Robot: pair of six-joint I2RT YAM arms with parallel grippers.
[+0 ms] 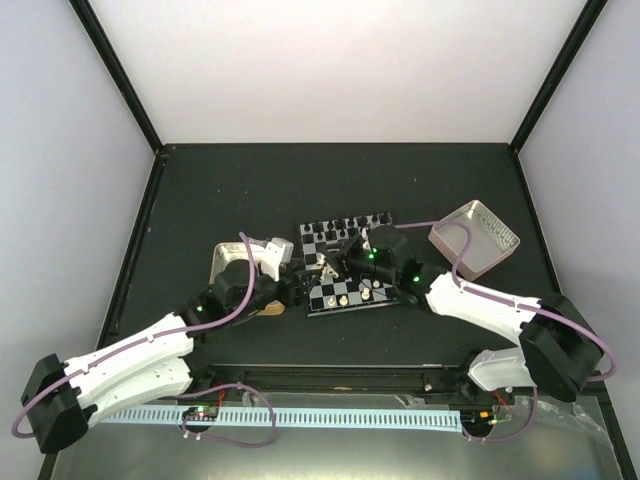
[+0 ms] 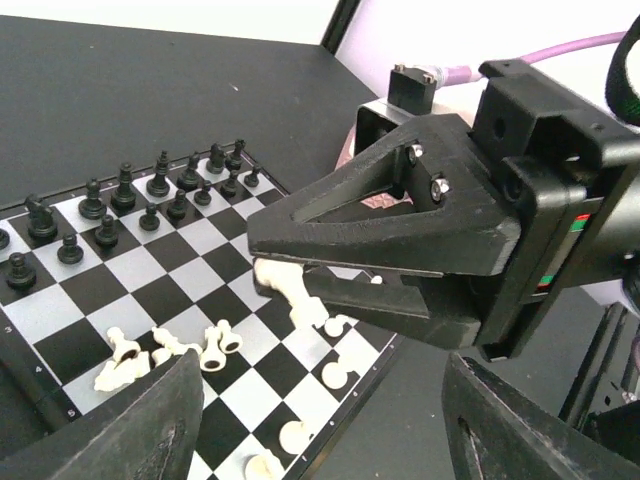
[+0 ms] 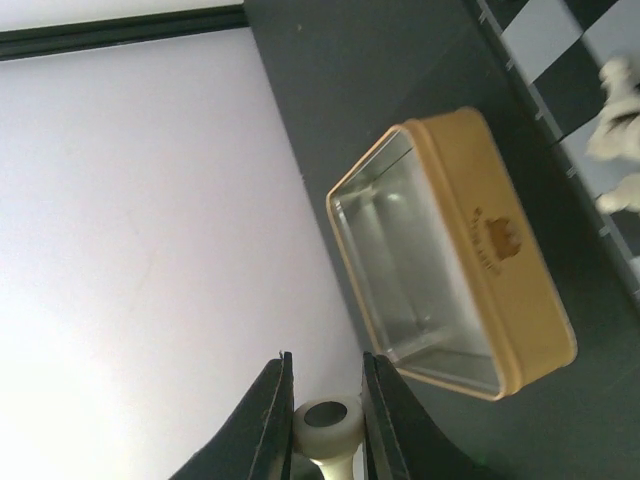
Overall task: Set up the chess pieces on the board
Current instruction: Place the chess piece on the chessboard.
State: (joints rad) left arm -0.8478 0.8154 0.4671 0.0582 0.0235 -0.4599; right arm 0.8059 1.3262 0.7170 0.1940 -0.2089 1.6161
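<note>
The left pincer (image 2: 322,385) hangs open by the near left corner of the board (image 2: 150,265). Nothing is between its fingers. The board lies in the middle of the table (image 1: 250,190). On its near rows some white pieces (image 2: 215,350) lie tipped over. Just above them, the right pincer (image 3: 325,390) is closed on one white piece (image 3: 326,425), which sits between its two fingers (image 3: 270,420). The black pieces (image 2: 160,185) stand in two rows along the board's far edge. A gold tin (image 3: 480,250) sits by the board's left edge.
</note>
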